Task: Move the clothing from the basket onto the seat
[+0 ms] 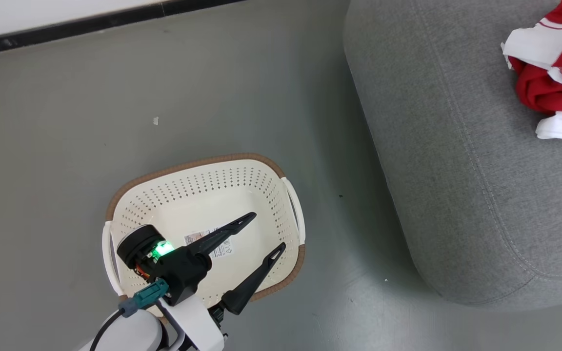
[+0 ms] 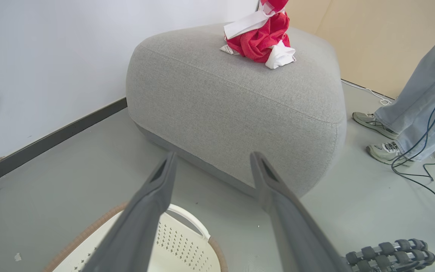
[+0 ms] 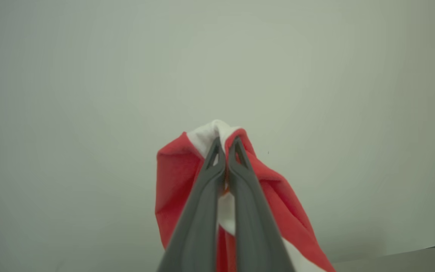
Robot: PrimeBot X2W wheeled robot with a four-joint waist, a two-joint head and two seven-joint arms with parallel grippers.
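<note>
The cream basket (image 1: 203, 195) with its brown rim stands on the floor, and its bottom shows just a label. My left gripper (image 1: 267, 233) hangs open over the basket's right side with nothing between its fingers; in the left wrist view the gripper (image 2: 212, 162) points toward the grey seat (image 2: 236, 98). Red and white clothing (image 1: 554, 73) lies bunched on the seat (image 1: 456, 146) at the upper right. In the right wrist view my right gripper (image 3: 225, 145) is shut on a fold of red and white clothing (image 3: 176, 177) that hangs down before a pale wall.
Grey floor surrounds the basket, with a dark skirting board (image 1: 90, 22) along the wall behind. A person's legs and shoes (image 2: 387, 139) stand right of the seat beside trailing cables (image 2: 429, 166). A wheeled base (image 2: 391, 257) sits at the lower right.
</note>
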